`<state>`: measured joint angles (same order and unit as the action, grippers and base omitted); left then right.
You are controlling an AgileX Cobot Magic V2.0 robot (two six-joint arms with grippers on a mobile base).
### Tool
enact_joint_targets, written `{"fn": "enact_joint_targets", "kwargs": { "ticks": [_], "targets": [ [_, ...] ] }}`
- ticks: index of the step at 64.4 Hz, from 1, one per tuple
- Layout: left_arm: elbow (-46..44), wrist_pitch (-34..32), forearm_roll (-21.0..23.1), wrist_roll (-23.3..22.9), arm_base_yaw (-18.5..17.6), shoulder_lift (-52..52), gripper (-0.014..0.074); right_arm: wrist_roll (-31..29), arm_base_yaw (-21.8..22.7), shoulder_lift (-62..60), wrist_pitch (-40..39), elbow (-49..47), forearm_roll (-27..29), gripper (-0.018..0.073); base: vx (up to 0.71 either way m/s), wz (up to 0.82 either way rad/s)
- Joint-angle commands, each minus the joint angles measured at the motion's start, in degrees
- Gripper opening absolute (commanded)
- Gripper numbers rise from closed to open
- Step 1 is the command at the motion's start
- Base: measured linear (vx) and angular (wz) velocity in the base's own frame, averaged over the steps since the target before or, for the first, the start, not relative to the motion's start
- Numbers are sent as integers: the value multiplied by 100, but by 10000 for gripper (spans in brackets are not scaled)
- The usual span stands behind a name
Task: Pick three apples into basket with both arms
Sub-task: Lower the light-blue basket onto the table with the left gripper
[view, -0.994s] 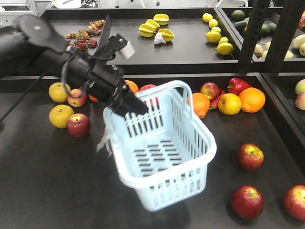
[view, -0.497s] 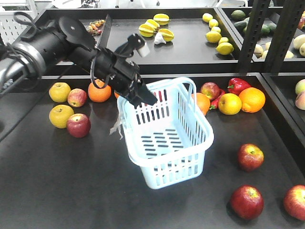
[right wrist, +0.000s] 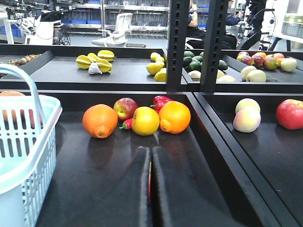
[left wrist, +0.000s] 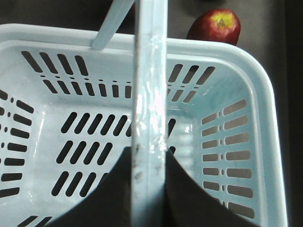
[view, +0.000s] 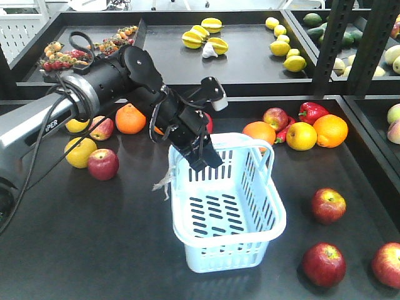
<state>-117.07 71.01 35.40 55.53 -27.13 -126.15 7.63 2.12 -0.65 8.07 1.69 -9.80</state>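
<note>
The pale blue basket is upright and empty at the middle of the black table. My left gripper is shut on its hoop handle, which runs between the jaws in the left wrist view. Three dark red apples lie at the front right: one beside the basket, one nearer, one at the edge. Another red apple shows beyond the basket's rim. My right gripper is shut and empty, low over the table, with the basket to its left.
Two oranges, a yellow apple, a reddish apple and a red pepper lie ahead of the right gripper. More fruit lies at the left. A black post and a raised shelf stand behind.
My left arm has swung the basket rightward and down. It was tilted and lifted at the left; now it is level and upright at the table's middle.
</note>
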Motion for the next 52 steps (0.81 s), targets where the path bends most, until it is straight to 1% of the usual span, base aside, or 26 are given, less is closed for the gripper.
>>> {"fn": "enact_joint_targets", "kwargs": {
  "ticks": [1,15,24,29,35,38,46,52],
  "targets": [
    [-199,92,188,26,-27,409,-8,-20,5,-47,-420,59,-66,-4,0,0],
    [-199,92,264,14,-27,409,8,-20,5,-47,-420,59,-66,-4,0,0],
    [-199,92,505,3,-27,409,62,-20,5,-47,-420,59,-66,-4,0,0],
    [-199,92,646,-44,-27,409,121,-20,5,-47,-420,59,-66,-4,0,0],
    [-199,92,646,-71,-27,417,211,-20,5,-47,-420,59,-66,-4,0,0],
    [-199,92,638,-218,-27,423,275,-20,5,-47,-420,59,-66,-4,0,0],
    [-199,86,636,-494,-27,427,405,-20,5,-47,-420,59,-66,-4,0,0],
    [-199,66,641,-657,-27,446,465,-20,5,-47,-420,59,-66,-4,0,0]
  ]
}}
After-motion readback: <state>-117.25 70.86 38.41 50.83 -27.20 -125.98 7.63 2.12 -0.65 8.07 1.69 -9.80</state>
